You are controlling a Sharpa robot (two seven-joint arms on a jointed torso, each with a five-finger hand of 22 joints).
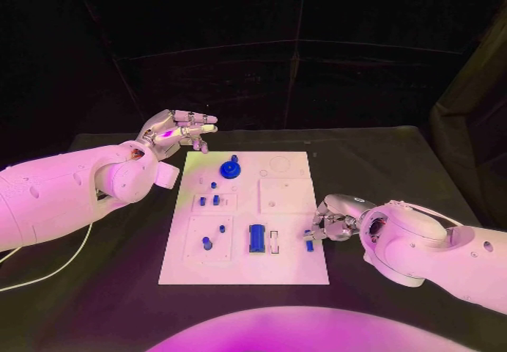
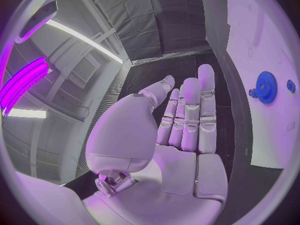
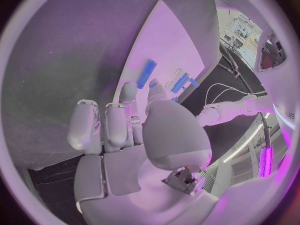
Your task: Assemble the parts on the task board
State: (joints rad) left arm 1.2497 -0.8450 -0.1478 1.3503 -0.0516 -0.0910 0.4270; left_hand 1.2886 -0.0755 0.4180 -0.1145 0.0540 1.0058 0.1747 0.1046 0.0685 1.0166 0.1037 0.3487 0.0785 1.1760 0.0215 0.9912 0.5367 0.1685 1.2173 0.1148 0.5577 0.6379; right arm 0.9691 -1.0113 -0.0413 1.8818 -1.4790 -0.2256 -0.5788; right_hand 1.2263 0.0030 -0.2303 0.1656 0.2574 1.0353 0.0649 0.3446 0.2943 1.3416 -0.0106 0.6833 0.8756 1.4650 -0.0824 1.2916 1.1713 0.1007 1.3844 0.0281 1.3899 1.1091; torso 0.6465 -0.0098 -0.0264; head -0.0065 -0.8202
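The white task board (image 1: 245, 253) lies in the middle of the black table. On it are a blue gear (image 1: 231, 170), a blue block (image 1: 256, 238) and several small blue pegs (image 1: 212, 199). My right hand (image 1: 334, 223) is at the board's right edge, thumb and a finger open around a small blue part (image 1: 310, 240) on the board. In the right wrist view that blue part (image 3: 152, 84) shows at the fingertips, with the blue block (image 3: 147, 73) beyond. My left hand (image 1: 179, 132) hovers past the board's far left corner, fingers straight and holding nothing. The left wrist view shows the gear (image 2: 266, 87).
A white cable (image 1: 53, 268) lies on the table at the left, beneath my left arm. Black table surface surrounds the board (image 2: 262, 45) on all sides. Dark curtains close off the back.
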